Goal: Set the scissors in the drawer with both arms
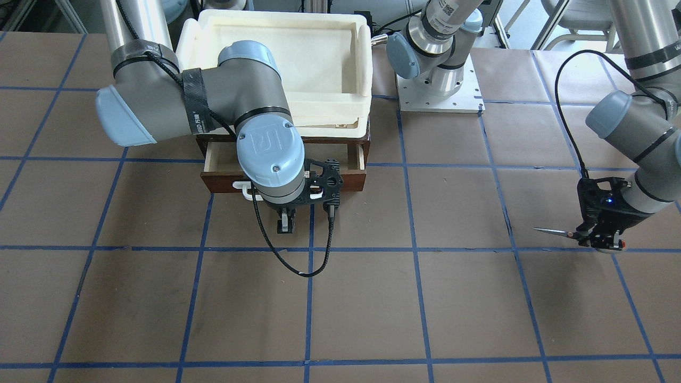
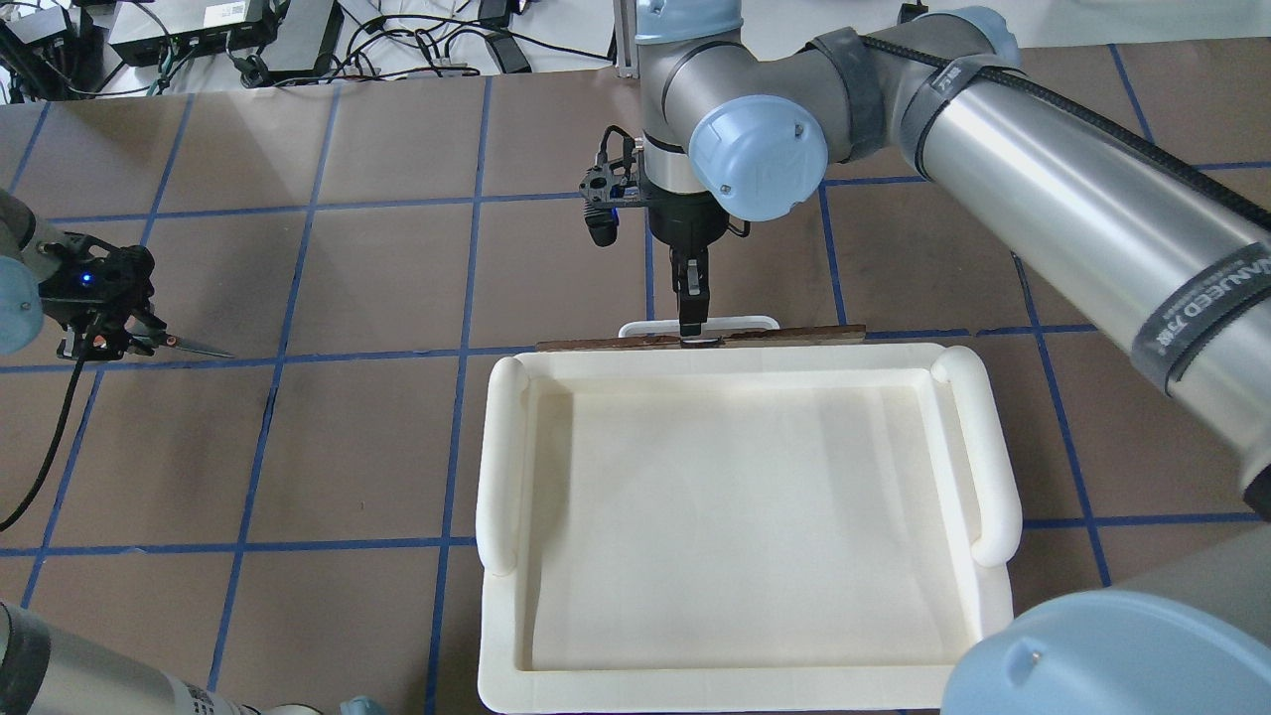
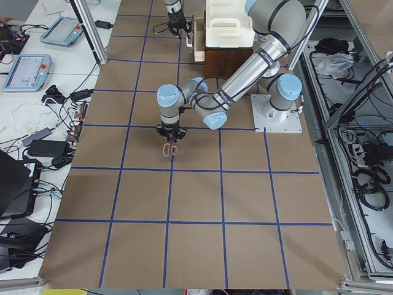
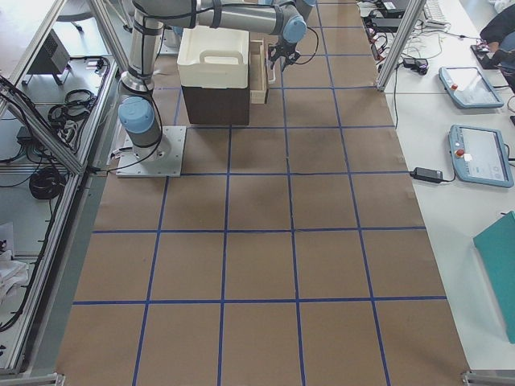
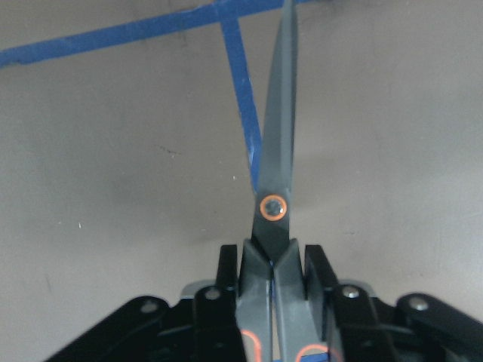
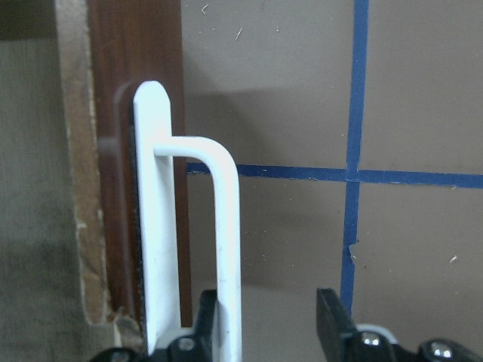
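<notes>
My left gripper (image 1: 598,239) is shut on the scissors (image 1: 553,231) at their dark grey handles, far out on my left side of the table. The closed silver blades (image 5: 278,151) stick out level, low over the brown surface. The dark brown drawer (image 1: 223,181) is pulled partly out, showing a strip of pale interior. My right gripper (image 6: 266,309) is open at the drawer's white bar handle (image 6: 226,226). The bar lies between the fingers, against the left finger (image 6: 207,317). From overhead, the right gripper (image 2: 689,308) points down at the handle (image 2: 735,323).
A cream-white plastic tray (image 2: 501,447) sits on top of the dark cabinet (image 4: 213,104) and hides the drawer's inside from overhead. The left arm's white base plate (image 1: 439,96) stands beside the cabinet. A black cable (image 1: 298,268) loops under my right wrist.
</notes>
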Controlling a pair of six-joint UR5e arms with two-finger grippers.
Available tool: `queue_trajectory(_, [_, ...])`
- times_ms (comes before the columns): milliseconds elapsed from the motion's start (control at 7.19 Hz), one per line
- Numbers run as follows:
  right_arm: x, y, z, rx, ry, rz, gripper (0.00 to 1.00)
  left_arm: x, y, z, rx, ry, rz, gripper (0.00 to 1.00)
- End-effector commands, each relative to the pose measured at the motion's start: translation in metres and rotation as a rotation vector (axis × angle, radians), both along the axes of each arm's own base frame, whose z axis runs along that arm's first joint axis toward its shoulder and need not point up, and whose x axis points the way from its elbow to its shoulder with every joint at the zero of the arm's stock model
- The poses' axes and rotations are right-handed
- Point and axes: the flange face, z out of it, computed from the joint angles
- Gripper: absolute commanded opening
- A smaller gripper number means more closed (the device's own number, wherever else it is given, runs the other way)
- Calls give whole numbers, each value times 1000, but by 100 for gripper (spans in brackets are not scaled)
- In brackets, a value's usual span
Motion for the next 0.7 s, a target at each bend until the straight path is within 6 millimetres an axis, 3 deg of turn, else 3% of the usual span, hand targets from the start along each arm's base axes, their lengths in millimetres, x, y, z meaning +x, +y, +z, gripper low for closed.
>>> queue_trajectory(0, [2, -12, -5, -2, -1, -3, 53, -7, 1, 8, 4, 3, 0, 0])
queue_trajectory(278, [-5, -25, -3, -13, -10, -15, 53, -10, 3, 14, 8, 8, -3, 0])
queue_trajectory(556, [-4, -33, -9, -15, -7, -17, 53, -21, 1, 32, 6, 7, -20, 0])
